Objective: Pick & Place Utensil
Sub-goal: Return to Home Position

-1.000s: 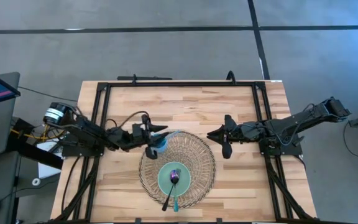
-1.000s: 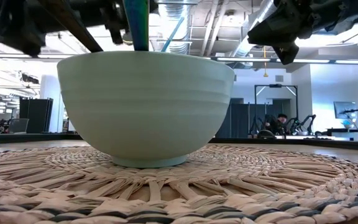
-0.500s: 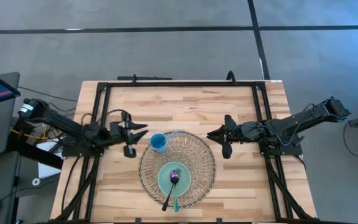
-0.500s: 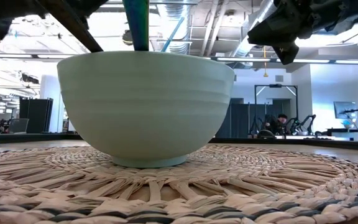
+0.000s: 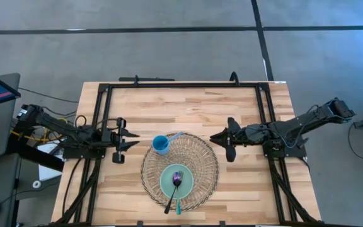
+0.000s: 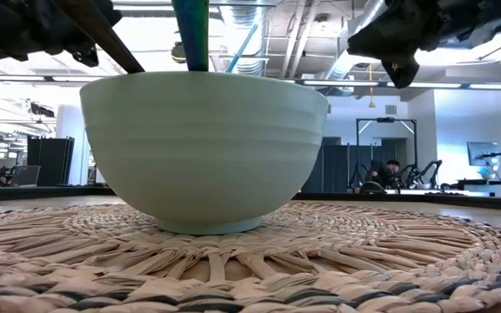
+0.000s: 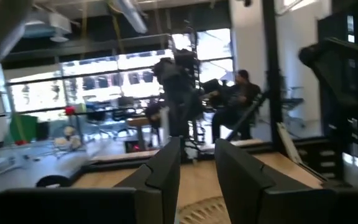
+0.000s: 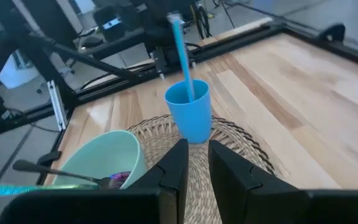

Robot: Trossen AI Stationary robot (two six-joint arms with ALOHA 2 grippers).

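L claw [image 5: 132, 139] & R claw [image 5: 214, 137] both slightly apart, empty, flanking placemat [image 5: 201, 155].

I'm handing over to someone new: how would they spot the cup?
On the wooden table, a round woven placemat lies near the high view's bottom edge. The blue cup stands on its upper-left rim, beside the green bowl; it is the only tumbler, with a blue utensil leaning out.

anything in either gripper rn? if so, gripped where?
Nothing held. Left gripper and right gripper both show bare gaps between their fingers, off to either side of the placemat. The blue utensil stands in the cup.
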